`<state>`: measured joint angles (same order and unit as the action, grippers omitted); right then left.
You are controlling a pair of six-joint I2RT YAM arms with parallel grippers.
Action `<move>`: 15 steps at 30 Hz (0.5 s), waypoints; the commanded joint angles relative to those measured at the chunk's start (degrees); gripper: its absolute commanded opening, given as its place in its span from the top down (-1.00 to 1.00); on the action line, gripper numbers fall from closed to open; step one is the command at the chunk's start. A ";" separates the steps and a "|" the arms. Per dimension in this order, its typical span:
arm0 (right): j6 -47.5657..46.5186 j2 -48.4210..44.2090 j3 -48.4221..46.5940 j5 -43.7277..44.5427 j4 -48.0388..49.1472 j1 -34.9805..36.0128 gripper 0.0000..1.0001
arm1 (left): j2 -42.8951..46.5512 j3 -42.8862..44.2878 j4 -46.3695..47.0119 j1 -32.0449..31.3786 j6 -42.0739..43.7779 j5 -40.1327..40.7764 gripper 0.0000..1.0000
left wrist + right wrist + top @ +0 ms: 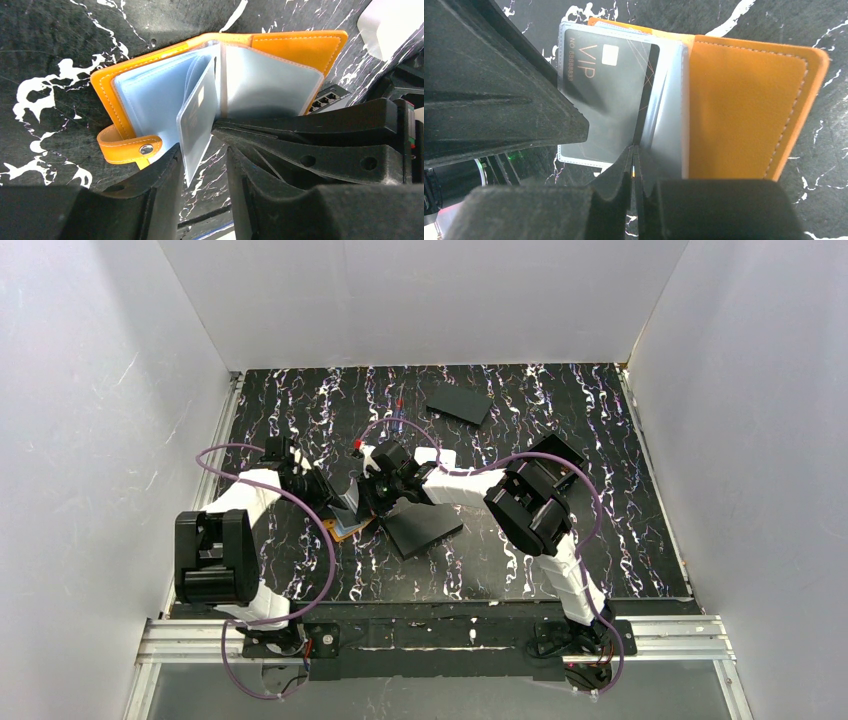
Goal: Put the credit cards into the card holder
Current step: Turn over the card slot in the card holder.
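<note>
Card holder [295, 47] lies open, right gripper [633, 162] clenched on one clear sleeve [663, 125], left gripper [202, 160] spread around another holding a black VIP card [609, 95]. One flat black rectangle [425, 525] lies just beside it, a second rectangle [459, 402] well back, on the marbled black table [620, 490]; white walls [420, 300] surround.

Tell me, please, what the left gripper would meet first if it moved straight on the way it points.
Most likely the clear sleeve standing up between the left gripper's fingers; just behind it comes the open card holder's pale blue inside. Depth is unclear.
</note>
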<state>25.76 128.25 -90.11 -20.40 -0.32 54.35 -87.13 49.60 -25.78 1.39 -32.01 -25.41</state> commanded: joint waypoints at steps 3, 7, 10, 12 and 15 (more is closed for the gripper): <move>-0.01 1.66 0.35 -0.50 -0.26 0.14 0.73 | -0.77 1.45 -0.09 -0.54 -0.65 -1.51 0.44; 0.02 1.46 0.65 -0.95 -0.21 0.14 0.71 | -1.37 2.19 -0.48 -2.38 -1.48 -1.22 0.61; -0.22 0.55 1.54 -0.88 1.34 0.14 0.65 | -2.06 3.09 -1.82 -2.44 -1.69 -0.17 0.77; -0.94 -0.63 2.46 -0.65 2.31 0.14 0.57 | -2.98 3.94 -3.21 -2.44 -1.42 0.52 0.89; -2.77 -3.34 4.12 0.55 3.32 0.14 0.45 | -3.92 5.01 -5.31 -2.44 -0.77 1.70 1.00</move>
<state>25.52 127.74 -88.75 -21.54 1.98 54.02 -90.26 52.03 -27.38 -0.82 -33.12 -24.45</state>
